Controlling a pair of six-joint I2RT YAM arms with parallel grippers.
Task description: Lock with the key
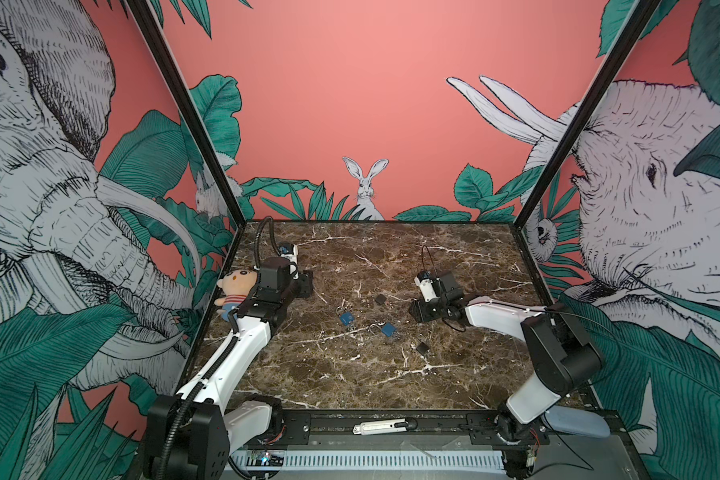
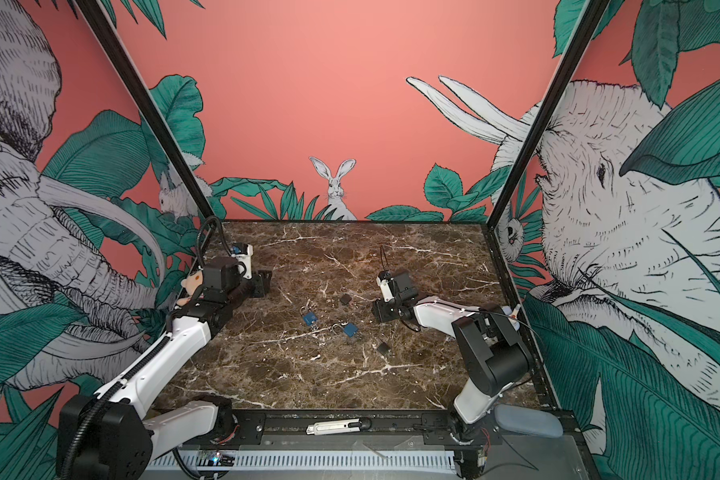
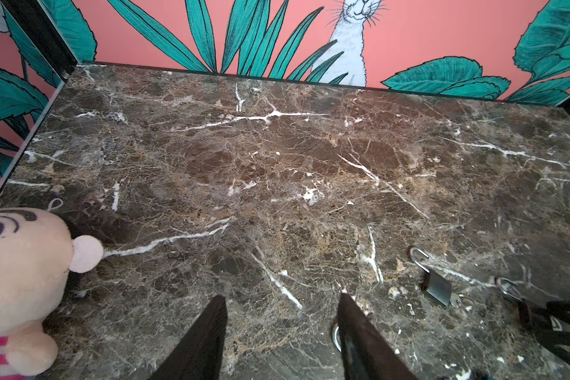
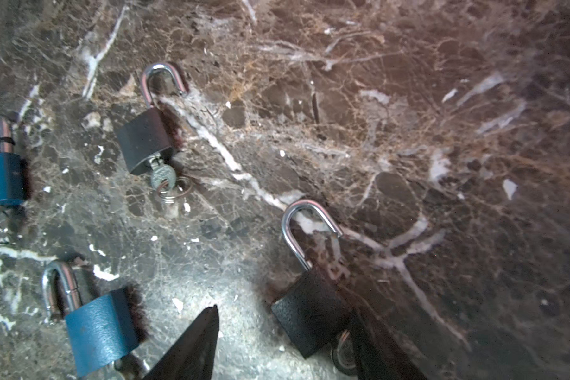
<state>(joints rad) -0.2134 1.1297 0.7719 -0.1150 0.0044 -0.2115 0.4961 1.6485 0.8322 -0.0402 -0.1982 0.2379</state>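
Two black padlocks (image 1: 380, 299) (image 1: 422, 348) and two blue padlocks (image 1: 346, 319) (image 1: 388, 329) lie mid-table in both top views. In the right wrist view one black padlock (image 4: 310, 309) lies flat beside a finger of my open right gripper (image 4: 283, 311), its shackle sprung open and a key ring half hidden under the finger. Farther off, another black padlock (image 4: 145, 138) has a key (image 4: 161, 177) in its base and its shackle open. My left gripper (image 3: 282, 296) is open and empty over bare marble, left of the padlocks (image 1: 306, 284).
A plush toy (image 1: 235, 286) sits at the table's left edge beside my left arm. A white utility knife (image 1: 383, 427) lies on the front rail, and a grey pad (image 1: 574, 419) by the right arm's base. Patterned walls close in three sides.
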